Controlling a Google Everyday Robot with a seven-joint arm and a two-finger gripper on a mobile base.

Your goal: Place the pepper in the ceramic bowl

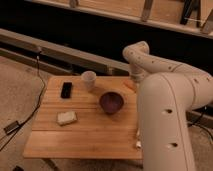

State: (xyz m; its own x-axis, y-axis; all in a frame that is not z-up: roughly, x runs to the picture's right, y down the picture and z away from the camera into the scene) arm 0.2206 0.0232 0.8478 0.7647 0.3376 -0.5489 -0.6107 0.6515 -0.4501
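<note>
The gripper (pixel 134 78) sits at the far right edge of the wooden table (pixel 85 135), at the end of the white arm (pixel 165 67), which sweeps in from the right and curls down over that edge. Little of the fingers shows against the dark background, and whether anything is between them can't be made out. Just below it, at about seven o'clock from the wrist, the pepper (pixel 129 85) shows as a small orange sliver; whether it is held by the gripper or free of it is hard to judge. The ceramic bowl (pixel 111 102), dark maroon, stands near the pepper at roughly seven o'clock from it, close to the table's middle. The step in hand could be the grasp or the carry to the bowl: the pepper is not yet in the bowl, and whether it is already lifted is hard to tell. The next move depends on that: if the pepper is held, the fingers should stay closed on it and carry it the short way to the bowl; if not, they need to grasp it first. Further out, a white cup (pixel 89 79) stands at ten o'clock from the bowl, a black phone (pixel 66 90) farther left, and a pale sponge (pixel 66 118) at eight o'clock.
</note>
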